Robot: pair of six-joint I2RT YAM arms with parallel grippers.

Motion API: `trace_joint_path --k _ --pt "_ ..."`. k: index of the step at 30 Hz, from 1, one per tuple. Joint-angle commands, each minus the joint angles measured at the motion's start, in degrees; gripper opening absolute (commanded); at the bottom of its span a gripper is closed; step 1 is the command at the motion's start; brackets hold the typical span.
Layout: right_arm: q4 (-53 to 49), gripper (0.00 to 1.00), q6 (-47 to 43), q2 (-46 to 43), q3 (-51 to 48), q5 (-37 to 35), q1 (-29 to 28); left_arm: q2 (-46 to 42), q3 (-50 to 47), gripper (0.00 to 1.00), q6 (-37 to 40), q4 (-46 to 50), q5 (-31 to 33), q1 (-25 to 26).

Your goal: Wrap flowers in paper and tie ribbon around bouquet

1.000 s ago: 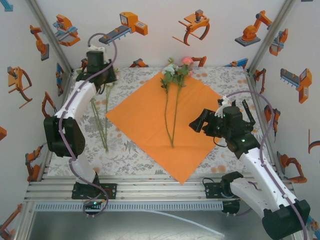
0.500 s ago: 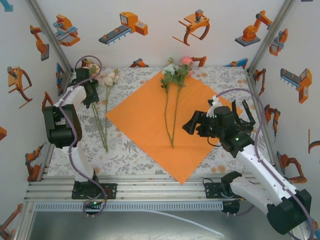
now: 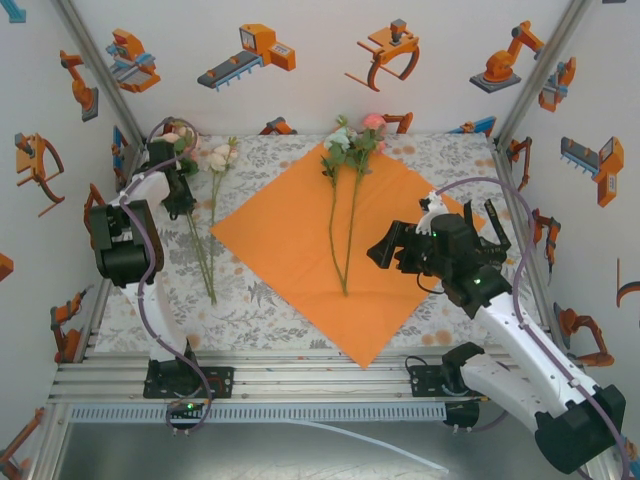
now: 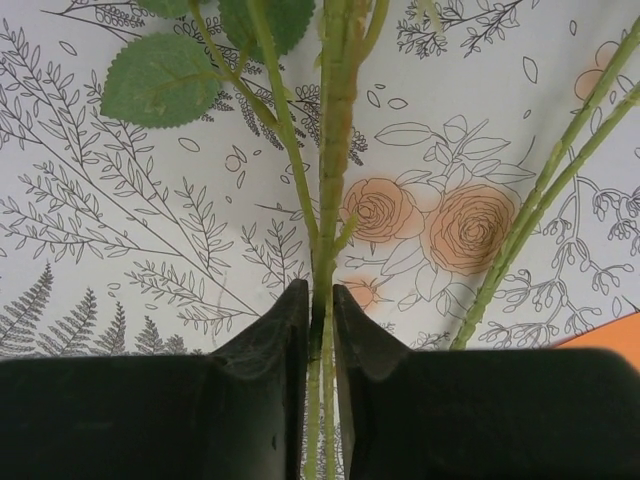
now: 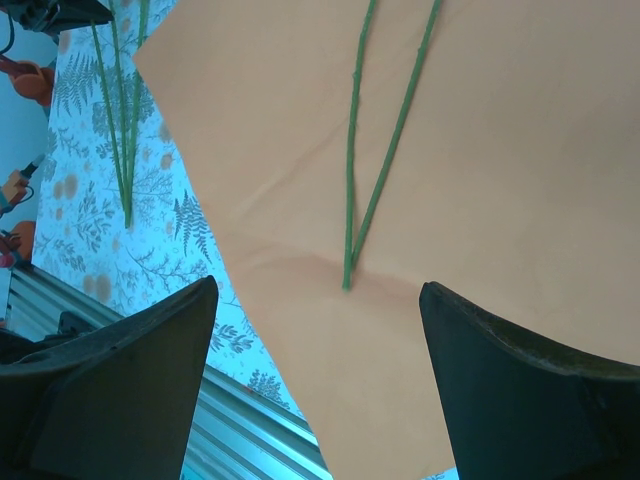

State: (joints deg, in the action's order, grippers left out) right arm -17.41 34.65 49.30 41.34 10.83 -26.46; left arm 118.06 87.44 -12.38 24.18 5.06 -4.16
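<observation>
Left gripper [image 4: 320,290] jaws clamped on a thin green flower stem [image 4: 334,150] running straight ahead of them, bright orange paper sheet [image 3: 290,250] off to their right under the wide-apart right gripper [image 5: 318,285] jaws; I'd lift gently, don't snag the neighbouring stems [image 4: 540,205].

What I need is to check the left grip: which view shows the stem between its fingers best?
The left wrist view: the stem runs large and sharp between the fingers of the left gripper. The top view shows it small beside that gripper; the right wrist view catches thin stems in its far corner.
</observation>
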Motion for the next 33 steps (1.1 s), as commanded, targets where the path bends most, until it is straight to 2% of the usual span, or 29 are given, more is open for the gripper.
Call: trace_joint_path --k 1,3,4,8,13,16,20,26,33 --pt "-0.4 0.75 -0.6 0.2 1.5 -0.8 -0.4 -4.8 0.7 0.15 0.7 1.0 0.5 -0.2" --pt "-0.3 0.75 -0.6 0.1 1.5 -0.8 -0.5 -6.0 0.7 0.02 1.0 1.0 0.3 -0.1" --pt "-0.3 0.75 -0.6 0.1 1.5 -0.8 -0.5 -6.7 0.9 0.0 1.0 1.3 -0.1 -0.2" --pt "-0.4 0.75 -0.6 -0.1 1.6 -0.5 -0.5 -11.0 0.6 0.0 0.0 0.8 -2.2 0.5" --pt "2.5 0.75 -0.7 0.6 1.4 3.4 -0.5 -18.4 0.0 0.0 -2.5 -1.4 -7.1 3.3" --pt "6.1 0.74 -0.5 1.3 0.9 7.7 -0.8 -22.5 -2.8 0.0 -7.3 -7.0 -12.5 5.9" --pt "10.9 0.74 0.7 2.4 0.3 11.7 -1.6 -24.2 -4.9 0.0 -14.7 -15.8 -18.2 12.0" --pt "11.7 0.74 1.4 1.3 -0.4 10.7 -2.6 -17.4 -0.3 0.0 -18.7 -22.9 -16.6 24.8" --pt "9.0 0.74 1.3 -0.2 -0.3 9.2 -2.6 -3.2 8.1 0.0 -25.2 -28.2 -15.9 33.5"
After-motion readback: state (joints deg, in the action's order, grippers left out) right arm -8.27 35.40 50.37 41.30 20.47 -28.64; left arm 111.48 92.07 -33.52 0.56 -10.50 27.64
